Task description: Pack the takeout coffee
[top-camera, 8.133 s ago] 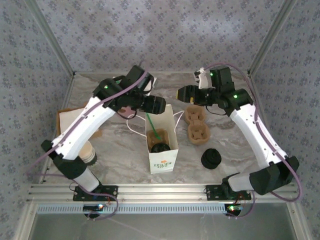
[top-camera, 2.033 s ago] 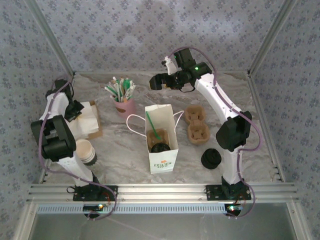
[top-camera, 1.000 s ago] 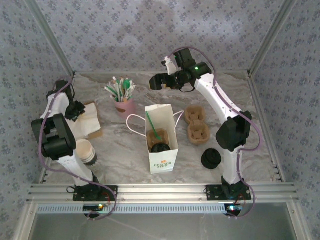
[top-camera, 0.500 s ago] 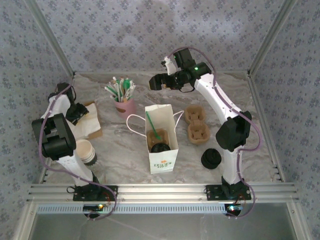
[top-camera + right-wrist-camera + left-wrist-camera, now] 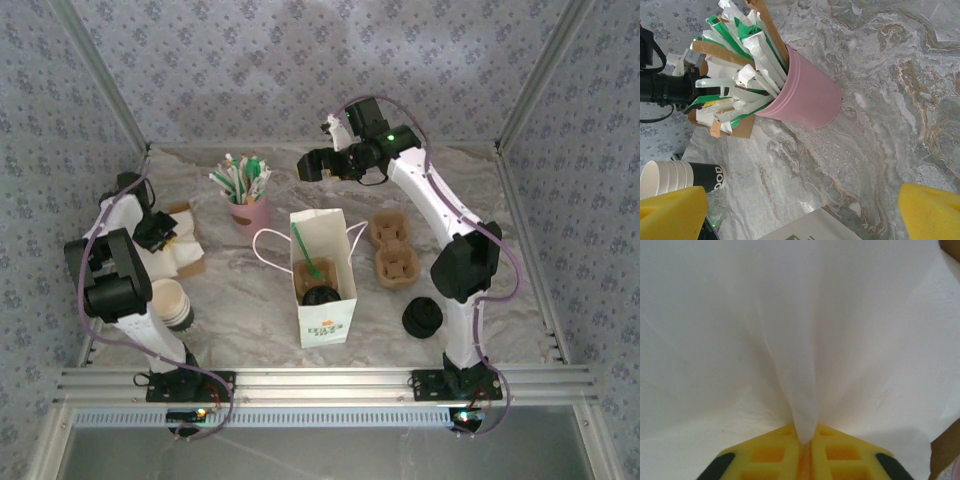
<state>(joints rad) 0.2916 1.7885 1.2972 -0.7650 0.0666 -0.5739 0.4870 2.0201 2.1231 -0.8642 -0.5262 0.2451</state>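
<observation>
The takeout coffee (image 5: 320, 296) shows its black lid inside the open white bag (image 5: 327, 322) at the table's middle, with a green straw (image 5: 303, 250) beside it. My left gripper (image 5: 163, 234) is at the left over the white napkins (image 5: 185, 240). In the left wrist view its yellow fingers (image 5: 765, 455) are shut on a pinched fold of napkin (image 5: 795, 350). My right gripper (image 5: 310, 167) hangs high at the back centre, well above the bag. Its fingers (image 5: 670, 212) stand wide open with nothing between them.
A pink cup of wrapped straws (image 5: 249, 207) (image 5: 805, 100) stands behind the bag. Brown cup carriers (image 5: 392, 250) lie right of the bag and a pile of black lids (image 5: 422, 318) sits nearer. A stack of lidless cups (image 5: 172, 303) (image 5: 665, 177) lies at the front left. The napkins rest in a cardboard box (image 5: 195, 265).
My left gripper has closed on a fold of napkin and moved far down and to the left. The right arm has moved to the left and opened its gripper.
</observation>
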